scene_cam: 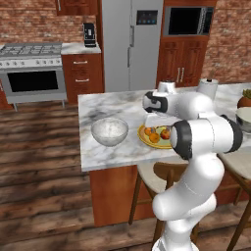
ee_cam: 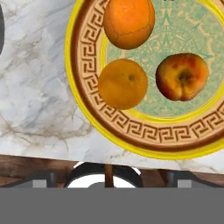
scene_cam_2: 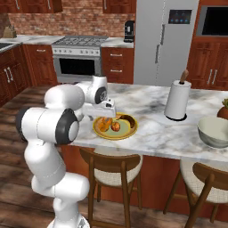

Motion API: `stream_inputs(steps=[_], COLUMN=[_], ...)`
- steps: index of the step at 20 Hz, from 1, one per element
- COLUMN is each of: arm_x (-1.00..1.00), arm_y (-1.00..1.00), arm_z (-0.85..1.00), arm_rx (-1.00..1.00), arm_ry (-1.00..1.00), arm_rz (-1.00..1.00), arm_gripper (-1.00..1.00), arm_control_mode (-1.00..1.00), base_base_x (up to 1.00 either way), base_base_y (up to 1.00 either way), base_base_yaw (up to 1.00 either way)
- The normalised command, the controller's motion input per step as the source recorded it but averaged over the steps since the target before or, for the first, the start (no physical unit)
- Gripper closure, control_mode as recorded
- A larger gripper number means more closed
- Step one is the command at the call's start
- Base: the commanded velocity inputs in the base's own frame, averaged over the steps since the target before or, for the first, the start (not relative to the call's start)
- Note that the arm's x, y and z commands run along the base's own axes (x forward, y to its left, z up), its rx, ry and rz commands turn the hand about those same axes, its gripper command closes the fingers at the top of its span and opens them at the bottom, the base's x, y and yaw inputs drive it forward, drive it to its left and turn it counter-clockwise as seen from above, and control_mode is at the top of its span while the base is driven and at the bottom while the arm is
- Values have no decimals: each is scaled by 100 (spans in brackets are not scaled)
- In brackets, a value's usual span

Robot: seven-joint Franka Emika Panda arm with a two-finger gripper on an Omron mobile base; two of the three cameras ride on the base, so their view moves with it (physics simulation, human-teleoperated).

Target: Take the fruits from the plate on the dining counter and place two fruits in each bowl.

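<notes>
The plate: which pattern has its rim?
A brown Greek-key band on the plate, yellow-edged; clearest in the hand view.

Fruits [scene_cam_2: 110, 124] lie on the plate [scene_cam_2: 129, 129] beneath the claw [scene_cam_2: 107, 115].

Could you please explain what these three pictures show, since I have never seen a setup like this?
This is a simulated kitchen with a white robot arm on a driving base. Two pictures come from cameras on that base, behind the arm to its left and right. The third comes from a camera on the hand, looking down along the gripper.

On the marble dining counter lies a yellow plate carrying fruits: two oranges and a reddish apple-like fruit, with a dark one at its far side. A whitish bowl stands left of the plate, a grey bowl far to the right, and a paper towel roll behind.

The gripper hangs open above the plate, holding nothing.
</notes>
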Motion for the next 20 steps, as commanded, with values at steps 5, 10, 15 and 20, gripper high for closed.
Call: stream_inputs(steps=[5, 10, 15, 20], arm_x=[37, 24, 21, 18], arm_y=[0, 0, 0, 0], arm_z=[-38, -44, -26, -23], arm_rx=[0, 1, 0, 0], arm_ry=[6, 6, 5, 3], arm_rz=[0, 0, 0, 0], arm_gripper=[-100, -100, -100, -100], arm_control_mode=[-100, -100, -100, -100], base_base_x=[0, 0, 0, 0], base_base_y=[0, 0, 0, 0], base_base_yaw=[0, 0, 0, 0])
